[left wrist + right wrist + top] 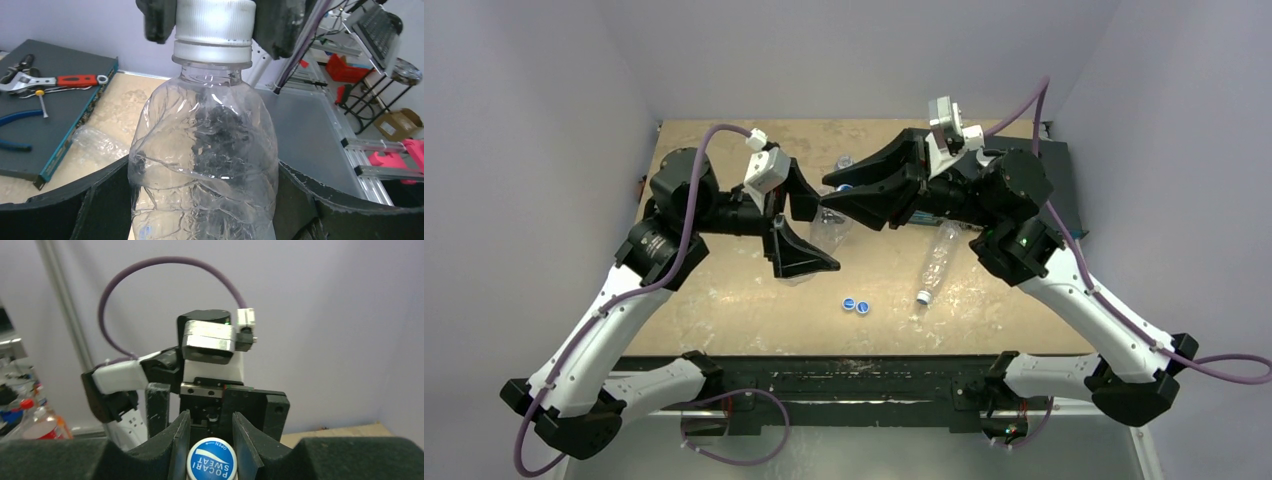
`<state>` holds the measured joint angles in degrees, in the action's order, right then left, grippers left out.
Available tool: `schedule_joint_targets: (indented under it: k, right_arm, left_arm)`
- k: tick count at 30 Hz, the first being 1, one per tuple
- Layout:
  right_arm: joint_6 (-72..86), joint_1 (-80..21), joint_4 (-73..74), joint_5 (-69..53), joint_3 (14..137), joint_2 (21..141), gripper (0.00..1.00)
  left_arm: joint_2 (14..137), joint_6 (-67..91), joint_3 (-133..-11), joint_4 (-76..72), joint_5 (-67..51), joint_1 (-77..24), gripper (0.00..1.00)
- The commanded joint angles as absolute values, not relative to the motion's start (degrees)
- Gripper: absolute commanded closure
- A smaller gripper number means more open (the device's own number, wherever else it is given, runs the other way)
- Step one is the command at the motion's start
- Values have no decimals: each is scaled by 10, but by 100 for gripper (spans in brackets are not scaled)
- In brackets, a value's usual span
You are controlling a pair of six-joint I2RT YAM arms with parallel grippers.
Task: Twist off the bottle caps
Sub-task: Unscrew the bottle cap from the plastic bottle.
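**While one gripper steadies the bottle, the other has the cap**

As it looks from the room, everything turns on one line. The bottle (202,165) stands roughly upright in the left gripper (809,232), neck up, with the right gripper (211,442) at the cap. The left gripper's fingers are closed on the crumpled clear body, one on each side. They seem to hold it up off the table (724,300). The right gripper is pinched tight on the cap (211,464), with a finger on each flank of its ribbed side and the printed top facing back at its own wrist. So the cap sits squarely between the right fingertips, but the bottle's long axis stands steeply across that wrist's roll, not in line with it, which is what a twist needs. With the two off line, I'd expect the soft body to wring before the thread gives.

The grippers meet in the air between the arms, elbows spread outward. Below them and nearer the bases, two loose caps (849,304) lie side by side. A second bottle (936,260) lies beneath the right forearm, apart from the held one. A tool tray (75,60) sits beyond the right arm, and the side walls stand well away from both wrists, so a roll looks unobstructed
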<state>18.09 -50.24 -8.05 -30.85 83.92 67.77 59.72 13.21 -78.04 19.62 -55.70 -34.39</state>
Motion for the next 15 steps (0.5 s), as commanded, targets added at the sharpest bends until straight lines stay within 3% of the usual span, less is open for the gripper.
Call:
schedule_joint_targets:
  k: [1, 7, 8, 10, 12, 13, 15]
  right_arm:
    - [175, -485, -104, -475, 825, 674, 100]
    - [188, -484, -121, -438, 818, 671, 100]
    - [194, -484, -120, -402, 819, 671, 90]
    - [219, -484, -117, -289, 819, 668, 51]
    - [225, -484, -100, -188, 830, 668, 26]
    - [237, -485, -97, -158, 833, 668, 17]
    - [257, -486, -93, -101, 835, 665, 9]
  left_arm:
    - [589, 189, -802, 112, -667, -346, 95]
    - [586, 174, -802, 119, -654, -346, 95]
    - [586, 156, -803, 134, -643, -346, 95]
    - [586, 96, -809, 177, -598, -346, 96]
    - [585, 42, -811, 215, -537, -346, 96]
    - [583, 22, -809, 227, -506, -346, 96]
    - [573, -11, -795, 233, -434, -346, 97]
